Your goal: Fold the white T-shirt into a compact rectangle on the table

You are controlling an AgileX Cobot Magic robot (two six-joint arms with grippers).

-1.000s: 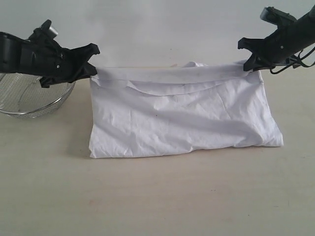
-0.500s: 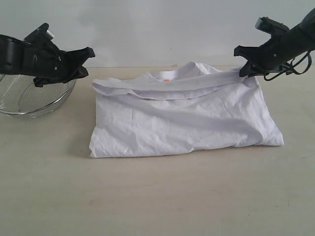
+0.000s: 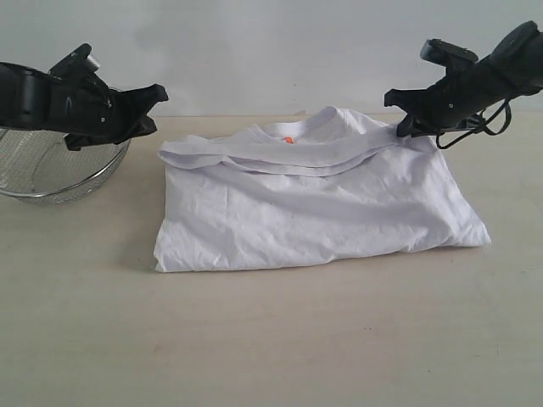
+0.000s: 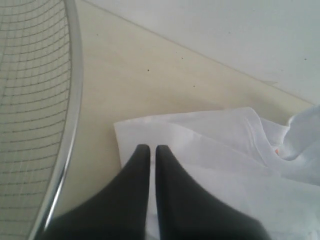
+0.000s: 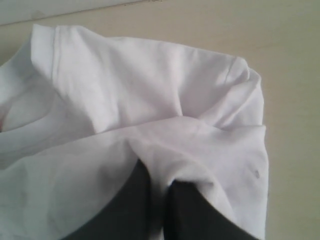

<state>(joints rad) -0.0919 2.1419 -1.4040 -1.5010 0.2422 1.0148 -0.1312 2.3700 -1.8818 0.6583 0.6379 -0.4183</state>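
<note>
While your right gripper (image 3: 399, 119) pinched the wrinkled white cotton T-shirt (image 3: 314, 212), likely settling its fold, your left gripper (image 3: 155, 108) hung shut, empty.

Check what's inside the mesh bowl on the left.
Only bare wire mesh shows in the mesh bowl; nothing visible inside. The left gripper covers the bowl's upper part in the exterior view, so that part is unconfirmed.

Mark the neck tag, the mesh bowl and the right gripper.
orange neck tag (image 3: 288, 139), exterior view, middle of the tag.
mesh bowl (image 3: 51, 170), exterior view, its wire wall.
right gripper (image 3: 399, 115), exterior view, between its fingertips.
</note>
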